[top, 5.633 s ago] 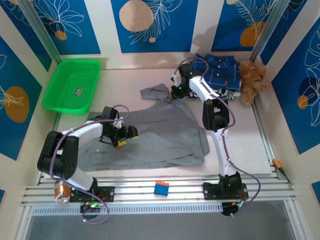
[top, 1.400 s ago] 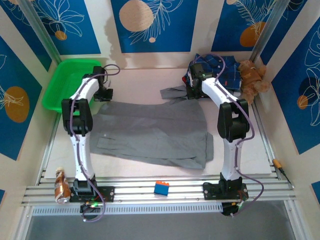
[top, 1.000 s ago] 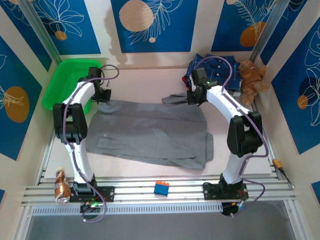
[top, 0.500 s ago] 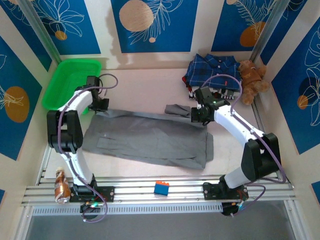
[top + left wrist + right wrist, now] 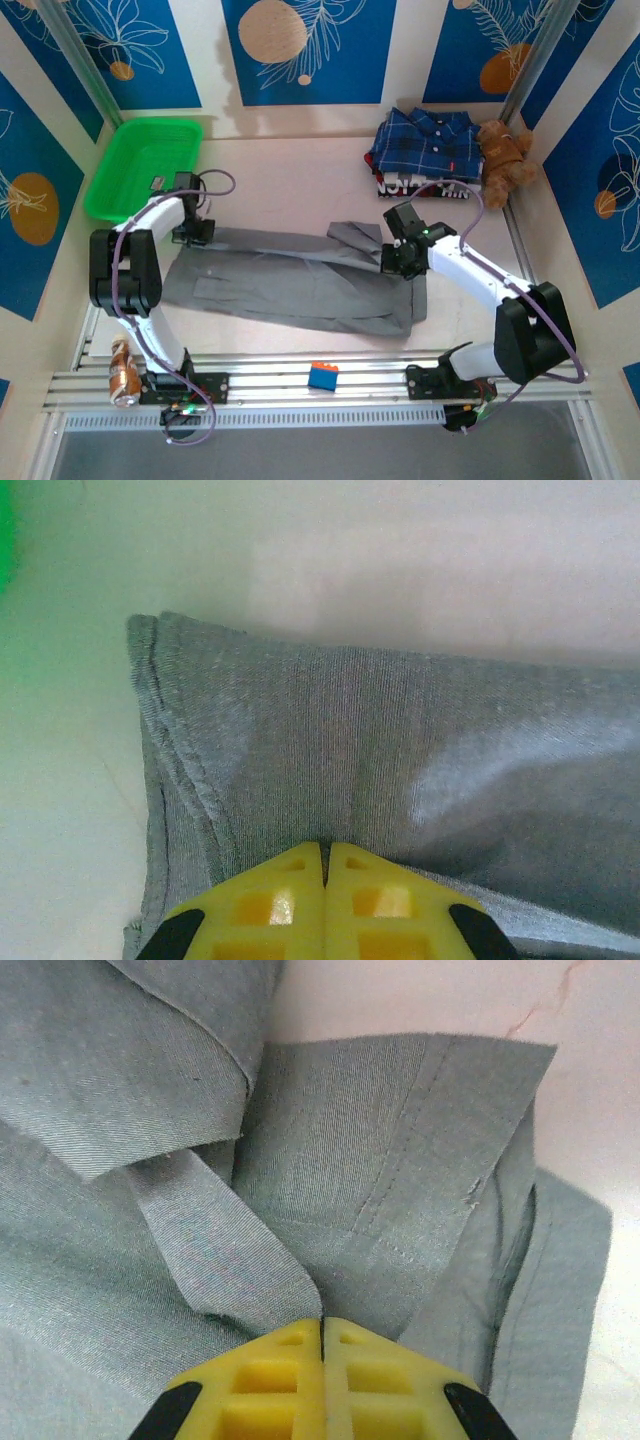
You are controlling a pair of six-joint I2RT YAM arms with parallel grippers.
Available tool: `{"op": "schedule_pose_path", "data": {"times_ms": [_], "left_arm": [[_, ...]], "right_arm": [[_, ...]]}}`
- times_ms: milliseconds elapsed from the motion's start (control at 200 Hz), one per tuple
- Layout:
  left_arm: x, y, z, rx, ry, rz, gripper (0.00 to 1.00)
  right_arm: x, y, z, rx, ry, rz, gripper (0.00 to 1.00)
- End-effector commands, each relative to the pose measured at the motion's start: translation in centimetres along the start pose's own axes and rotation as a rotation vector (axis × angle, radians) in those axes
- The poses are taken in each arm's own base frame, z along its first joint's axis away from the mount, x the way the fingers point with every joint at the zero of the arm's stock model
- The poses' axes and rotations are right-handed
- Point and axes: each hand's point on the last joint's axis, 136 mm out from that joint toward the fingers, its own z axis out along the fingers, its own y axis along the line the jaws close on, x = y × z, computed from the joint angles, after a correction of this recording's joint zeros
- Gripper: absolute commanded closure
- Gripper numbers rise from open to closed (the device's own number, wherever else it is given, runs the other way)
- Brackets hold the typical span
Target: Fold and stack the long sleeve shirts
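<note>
Left tool (image 5: 197, 232): closed, pinching grey shirt (image 5: 300, 285) at its left edge, left of centre in top view; right tool (image 5: 392, 262): closed, pinching folded cloth at same shirt's right end; grey shirt lying half-folded lengthwise across mid worktop (image 5: 290, 180); plaid shirt (image 5: 425, 140) folded at upper right, just beside teddy bear (image 5: 502, 150)

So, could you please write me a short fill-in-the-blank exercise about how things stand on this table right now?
The left gripper and the right gripper are both ___ on the grey shirt.
The plaid shirt lies in the far ___ corner, beside the teddy bear.
The basket at the far left is ___ in colour.
Missing words: shut, right, green.
</note>
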Motion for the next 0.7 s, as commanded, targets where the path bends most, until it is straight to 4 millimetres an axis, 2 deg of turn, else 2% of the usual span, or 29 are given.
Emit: {"op": "schedule_pose_path", "data": {"times_ms": [0, 75, 115, 150, 265, 370, 460, 530, 590, 695], "left_arm": [[1.7, 1.5, -0.3, -0.068, 0.047, -0.051, 0.81], [1.9, 1.3, -0.4, -0.059, 0.049, -0.089, 0.59], [1.7, 1.0, -0.7, -0.039, 0.036, -0.118, 0.47], [1.4, 0.8, -1.3, -0.023, 0.015, -0.148, 0.39], [-0.3, -1.5, -4.2, 0.096, -0.073, -0.225, 0.28], [-2.0, -5.0, -7.7, 0.224, -0.173, -0.246, 0.22], [-3.3, -9.2, -10.4, 0.341, -0.251, -0.218, 0.18], [-4.3, -13.3, -11.8, 0.476, -0.291, -0.179, 0.15], [-4.8, -16.8, -12.3, 0.572, -0.286, -0.139, 0.13], [-4.9, -21.8, -11.8, 0.667, -0.246, -0.073, 0.11]], "right_arm": [[2.1, 0.0, 0.8, 0.009, 0.067, 0.057, 0.98], [3.1, 0.1, 1.2, 0.021, 0.095, 0.074, 0.85], [3.7, 0.0, 1.3, 0.032, 0.111, 0.083, 0.75], [4.0, 0.0, 1.2, 0.034, 0.117, 0.094, 0.68], [4.2, 0.4, -0.3, -0.007, 0.097, 0.102, 0.46], [2.2, 0.9, -3.4, -0.087, -0.007, 0.113, 0.26], [-0.8, 1.5, -5.7, -0.172, -0.074, 0.128, 0.23], [-3.3, 1.3, -6.2, -0.186, -0.074, 0.148, 0.22], [-4.9, 1.3, -5.8, -0.169, -0.035, 0.152, 0.22], [-7.4, 2.4, -3.2, -0.193, 0.067, 0.168, 0.26]]}}
